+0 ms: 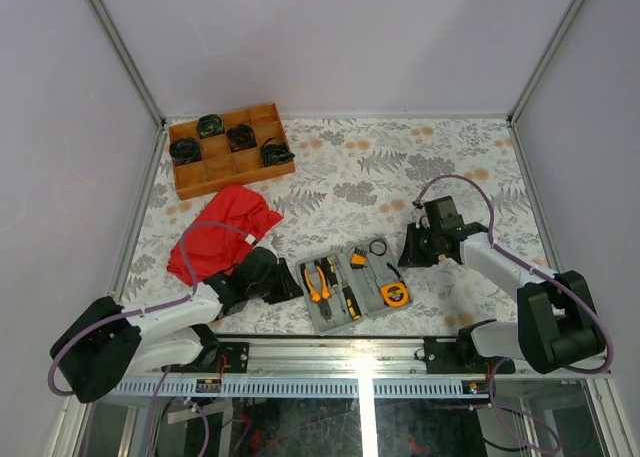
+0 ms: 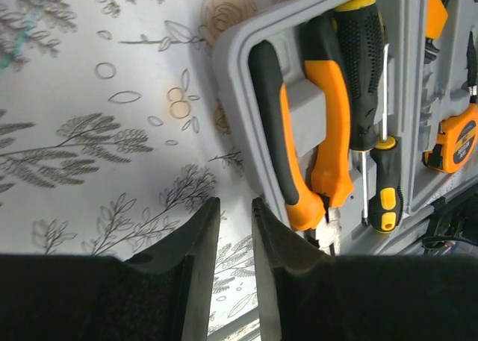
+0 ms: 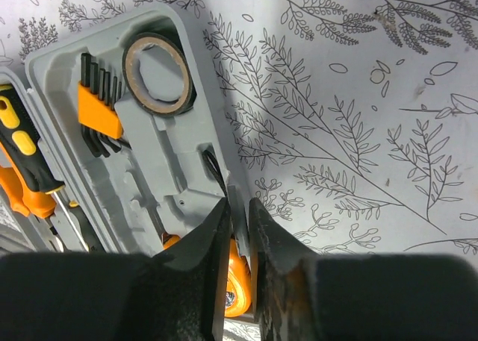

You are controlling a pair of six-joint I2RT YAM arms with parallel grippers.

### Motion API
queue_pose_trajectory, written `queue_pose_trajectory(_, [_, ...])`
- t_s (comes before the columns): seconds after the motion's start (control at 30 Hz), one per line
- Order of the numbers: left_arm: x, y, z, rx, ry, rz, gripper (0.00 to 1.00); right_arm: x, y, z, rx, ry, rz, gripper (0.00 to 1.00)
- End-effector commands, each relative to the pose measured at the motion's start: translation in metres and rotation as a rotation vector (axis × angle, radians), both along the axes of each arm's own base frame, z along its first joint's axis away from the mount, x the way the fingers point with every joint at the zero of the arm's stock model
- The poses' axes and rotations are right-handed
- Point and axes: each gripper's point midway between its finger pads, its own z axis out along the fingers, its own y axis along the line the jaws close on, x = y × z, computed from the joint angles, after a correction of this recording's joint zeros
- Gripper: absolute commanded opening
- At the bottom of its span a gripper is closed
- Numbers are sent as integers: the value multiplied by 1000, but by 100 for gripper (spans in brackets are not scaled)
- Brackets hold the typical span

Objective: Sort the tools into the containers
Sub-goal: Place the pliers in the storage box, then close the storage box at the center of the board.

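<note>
The grey tool case (image 1: 322,325) lies open near the table's front edge. It holds orange-and-black pliers (image 1: 318,282), screwdrivers (image 1: 350,299), a round orange tape measure (image 1: 395,295), an orange hex-key holder (image 1: 357,260) and a black ring (image 1: 378,247). My left gripper (image 1: 289,281) sits low at the case's left side. In the left wrist view it (image 2: 235,207) is slightly open and empty over bare table, with the pliers (image 2: 299,132) just right of it. My right gripper (image 1: 409,256) is at the case's right edge. In the right wrist view it (image 3: 239,207) is closed on the case rim (image 3: 200,50), above the tape measure (image 3: 239,281).
A brown wooden tray (image 1: 232,177) with black coiled bundles (image 1: 241,135) stands at the back left. A red cloth (image 1: 225,227) lies behind my left arm. Grey walls enclose the table, and a metal rail (image 1: 360,349) runs along the front.
</note>
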Motion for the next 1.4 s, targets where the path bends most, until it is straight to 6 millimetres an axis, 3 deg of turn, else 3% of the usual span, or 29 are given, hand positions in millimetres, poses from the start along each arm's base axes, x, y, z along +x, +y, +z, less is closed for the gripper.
queue_pose_trajectory(0.0, [-4, -7, -10, 3, 20, -41, 23, -1, 13, 2, 84, 2, 19, 17])
queue_pose_trajectory(0.13, [10, -10, -10, 30, 8, -15, 22, -1, 17, 2, 122, -8, -10, 8])
queue_pose_trajectory(0.3, [45, -10, 4, 68, -49, 53, 22, 6, 23, 8, 181, -44, -71, 0])
queue_pose_trajectory(0.43, [77, -13, 18, 76, -89, 59, 22, 13, 26, 10, 202, -56, -96, 0])
queue_pose_trajectory(0.57, [92, -21, 22, 69, -99, 31, 23, 12, 26, 2, 199, -37, -104, 0])
queue_pose_trajectory(0.9, [92, -38, 45, -36, -126, -26, 22, 3, 19, -10, 174, -45, -115, 0])
queue_pose_trajectory(1.2, [93, -49, 78, -123, -166, -42, 22, -3, 44, 9, 359, -102, -30, 0])
queue_pose_trajectory(1.37, [93, -55, 90, -159, -178, -66, 23, -9, 48, 3, 409, -78, -52, 0])
